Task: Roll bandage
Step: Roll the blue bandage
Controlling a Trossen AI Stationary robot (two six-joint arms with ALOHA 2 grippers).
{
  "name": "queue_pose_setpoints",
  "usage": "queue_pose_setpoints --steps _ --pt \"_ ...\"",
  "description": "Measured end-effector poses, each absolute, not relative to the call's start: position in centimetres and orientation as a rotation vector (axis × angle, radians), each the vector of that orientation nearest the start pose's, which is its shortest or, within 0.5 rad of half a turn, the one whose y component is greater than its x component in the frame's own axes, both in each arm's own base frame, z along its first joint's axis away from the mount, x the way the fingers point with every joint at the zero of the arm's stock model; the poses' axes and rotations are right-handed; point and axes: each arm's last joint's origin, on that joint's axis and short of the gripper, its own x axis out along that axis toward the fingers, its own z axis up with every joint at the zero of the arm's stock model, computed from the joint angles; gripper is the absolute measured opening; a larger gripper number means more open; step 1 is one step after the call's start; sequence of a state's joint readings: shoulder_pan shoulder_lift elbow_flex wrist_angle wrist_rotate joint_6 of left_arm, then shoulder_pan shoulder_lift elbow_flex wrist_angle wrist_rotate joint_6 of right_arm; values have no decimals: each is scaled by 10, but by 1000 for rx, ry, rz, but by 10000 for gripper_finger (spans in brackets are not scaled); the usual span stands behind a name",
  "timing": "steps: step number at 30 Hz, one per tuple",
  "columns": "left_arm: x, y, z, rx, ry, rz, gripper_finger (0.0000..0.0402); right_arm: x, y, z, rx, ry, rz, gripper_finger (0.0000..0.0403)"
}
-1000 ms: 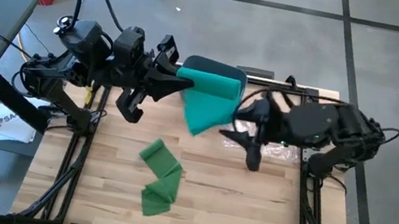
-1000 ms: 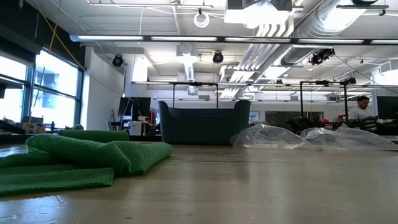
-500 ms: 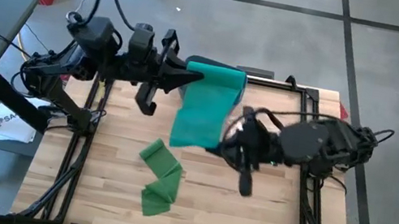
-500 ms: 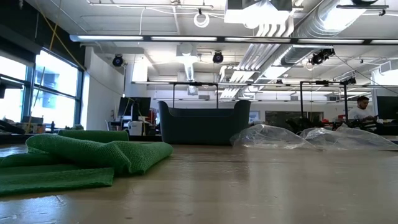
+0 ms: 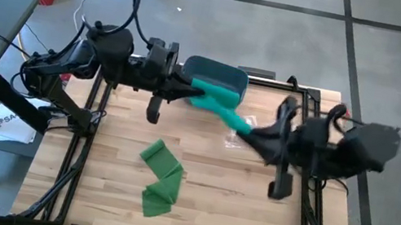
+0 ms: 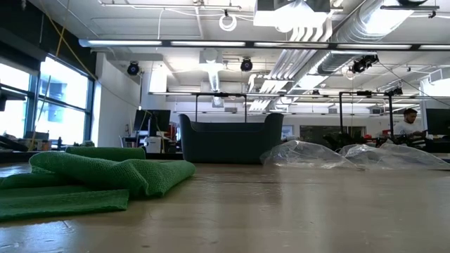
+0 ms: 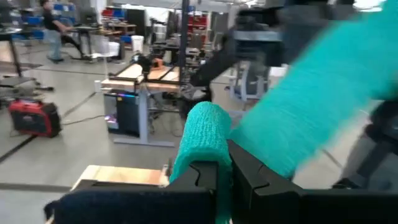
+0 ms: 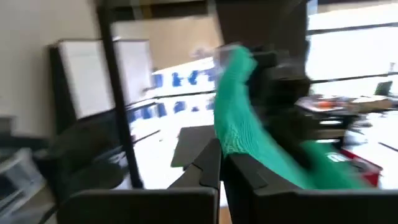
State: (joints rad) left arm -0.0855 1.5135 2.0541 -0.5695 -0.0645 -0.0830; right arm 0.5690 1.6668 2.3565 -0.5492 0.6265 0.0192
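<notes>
A teal bandage [image 5: 221, 111] stretches in the air as a narrow strip between my two grippers, above the table's far middle. My left gripper [image 5: 190, 90] is shut on its far-left end and my right gripper [image 5: 250, 130] is shut on its other end. A second, green bandage [image 5: 159, 176] lies crumpled on the wooden table [image 5: 217, 206], nearer the front edge; the low view shows this green bandage [image 6: 91, 176] at its left. My left gripper pinches one end of the teal bandage [image 7: 205, 140] between its two fingers, coming level from the table's left. The cloth bunches over the fingertips [image 7: 214, 171] and runs off toward the right arm, clear of the table. My right gripper pinches the bandage's other end [image 8: 231, 127] between its two fingers, coming from the table's right. The strip runs away from the fingers [image 8: 211, 165] toward the left arm, gathered narrow and clear of the table.
A dark teal tub [image 5: 220, 74] stands at the table's far edge, behind the left gripper. Clear plastic wrapping [image 6: 302, 153] lies near it on the far right. The table's front right part is bare wood.
The teal bandage hung as a wide sheet below my left gripper; now it is drawn into a narrow slanting strip between both grippers. My right gripper has taken hold of its lower end and pulled toward the table's right. My left gripper has shifted slightly right.
</notes>
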Motion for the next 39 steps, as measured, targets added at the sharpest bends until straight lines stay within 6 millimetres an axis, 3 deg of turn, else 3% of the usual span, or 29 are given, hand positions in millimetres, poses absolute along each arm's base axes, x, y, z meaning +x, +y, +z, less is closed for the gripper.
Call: queue_pose_setpoints --steps 4,11,22,39 --pt "280 -31 541 -95 38 -83 5 247 130 585 115 -128 -172 0" --pt "291 -47 533 -131 74 -130 5 253 119 585 139 -137 -201 0" --pt "303 -46 525 -122 86 30 5 251 133 589 145 -177 110 0" --pt "322 -68 519 -166 55 -153 5 247 122 583 178 -129 -418 0"
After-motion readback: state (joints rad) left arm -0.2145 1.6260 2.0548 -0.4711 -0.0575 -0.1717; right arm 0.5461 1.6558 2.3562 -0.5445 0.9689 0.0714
